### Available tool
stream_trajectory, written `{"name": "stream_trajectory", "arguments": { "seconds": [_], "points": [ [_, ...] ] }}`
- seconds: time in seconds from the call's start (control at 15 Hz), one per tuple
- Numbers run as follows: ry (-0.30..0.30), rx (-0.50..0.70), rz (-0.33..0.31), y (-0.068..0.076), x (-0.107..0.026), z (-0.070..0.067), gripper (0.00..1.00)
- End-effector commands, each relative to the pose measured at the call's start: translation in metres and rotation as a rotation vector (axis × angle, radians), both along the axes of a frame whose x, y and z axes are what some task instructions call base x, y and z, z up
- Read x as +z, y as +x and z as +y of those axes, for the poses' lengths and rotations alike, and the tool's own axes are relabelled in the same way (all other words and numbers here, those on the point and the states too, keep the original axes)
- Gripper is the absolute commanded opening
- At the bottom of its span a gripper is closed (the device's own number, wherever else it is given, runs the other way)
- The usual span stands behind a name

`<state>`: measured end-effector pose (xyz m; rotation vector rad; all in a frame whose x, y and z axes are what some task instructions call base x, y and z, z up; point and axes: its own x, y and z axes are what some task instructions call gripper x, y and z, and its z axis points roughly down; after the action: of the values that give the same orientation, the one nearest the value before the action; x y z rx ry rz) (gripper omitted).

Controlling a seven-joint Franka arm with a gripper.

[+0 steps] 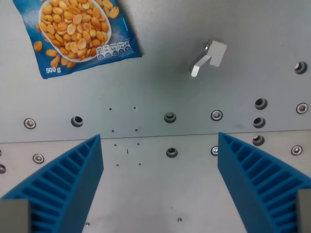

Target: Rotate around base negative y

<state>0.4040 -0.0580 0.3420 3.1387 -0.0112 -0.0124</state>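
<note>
My gripper (pixel 159 145) is open and empty; its two blue ribbed fingers (pixel 68 179) rise from the bottom corners of the wrist view, wide apart, over a grey metal plate (pixel 160 87). A blue bag of peanuts (pixel 77 31) marked 500 g lies flat at the wrist view's top left, well beyond the left finger. A small grey metal bracket (pixel 209 57) stands on the plate at the upper right of centre. Nothing lies between the fingers.
The plate has several bolts and holes in rows, such as a bolt (pixel 169 117) near the middle and a hole (pixel 261 103) at the right. A seam between two plate sections (pixel 160 137) runs across at the fingertips' level.
</note>
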Motion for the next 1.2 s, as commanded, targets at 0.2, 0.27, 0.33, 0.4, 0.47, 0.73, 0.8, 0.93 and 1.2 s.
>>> {"name": "stream_trajectory", "arguments": {
  "seconds": [0.2, 0.27, 0.33, 0.4, 0.47, 0.73, 0.8, 0.93, 1.2],
  "points": [
    [-0.001, 0.0, -0.046, -0.0004, 0.0028, -0.0001, 1.0],
    [-0.001, 0.0, -0.059, -0.0004, 0.0028, -0.0001, 1.0],
    [-0.001, 0.0, -0.073, -0.0004, 0.0028, -0.0001, 1.0],
    [-0.001, 0.0, -0.086, -0.0004, 0.0028, -0.0001, 1.0],
    [-0.001, 0.0, -0.099, -0.0004, 0.0028, -0.0001, 1.0],
    [-0.001, 0.0, -0.153, -0.0004, 0.0028, -0.0001, 1.0],
    [-0.001, 0.0, -0.166, -0.0004, 0.0028, -0.0001, 1.0],
    [-0.001, 0.0, -0.193, -0.0004, 0.0028, -0.0001, 1.0],
    [-0.001, 0.0, -0.246, -0.0004, 0.0028, -0.0001, 1.0]
  ]
}}
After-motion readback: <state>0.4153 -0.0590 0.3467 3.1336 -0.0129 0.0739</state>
